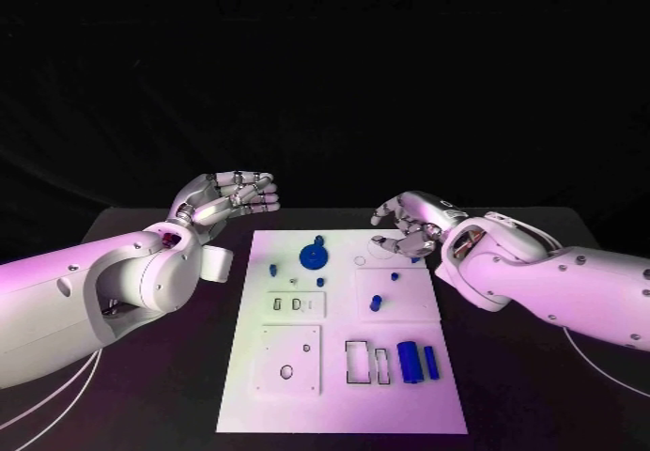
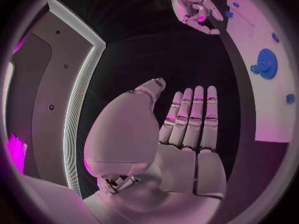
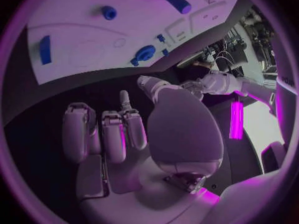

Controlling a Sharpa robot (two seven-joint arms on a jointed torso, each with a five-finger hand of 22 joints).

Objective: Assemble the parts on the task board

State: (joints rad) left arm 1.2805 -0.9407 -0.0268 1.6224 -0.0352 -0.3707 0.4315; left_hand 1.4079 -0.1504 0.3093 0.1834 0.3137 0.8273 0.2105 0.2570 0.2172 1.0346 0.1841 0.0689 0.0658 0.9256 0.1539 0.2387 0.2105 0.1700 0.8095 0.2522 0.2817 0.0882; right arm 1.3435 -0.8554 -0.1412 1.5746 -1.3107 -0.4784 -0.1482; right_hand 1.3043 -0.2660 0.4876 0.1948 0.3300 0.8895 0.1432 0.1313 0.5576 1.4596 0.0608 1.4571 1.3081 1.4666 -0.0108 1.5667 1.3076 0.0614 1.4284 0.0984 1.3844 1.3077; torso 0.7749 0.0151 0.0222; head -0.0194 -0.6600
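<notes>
The white task board (image 1: 346,395) lies in the middle of the black table. A blue gear (image 1: 315,254) sits near its far edge, with small blue pegs (image 1: 377,303) around the middle. Two long blue parts (image 1: 417,362) lie side by side at the near right. My left hand (image 1: 230,199) hovers off the board's far left corner, fingers straight and holding nothing (image 2: 187,119). My right hand (image 1: 413,227) hangs over the far right corner, fingers loosely bent and apart, with nothing in them (image 3: 118,129). The right wrist view has the gear (image 3: 146,53) and a long blue part (image 3: 176,1).
The board has rectangular slots (image 1: 363,362) beside the long parts, round holes (image 1: 287,371) at the near left and small slots (image 1: 287,304) at mid left. Bare black table (image 1: 162,395) runs along both sides of the board.
</notes>
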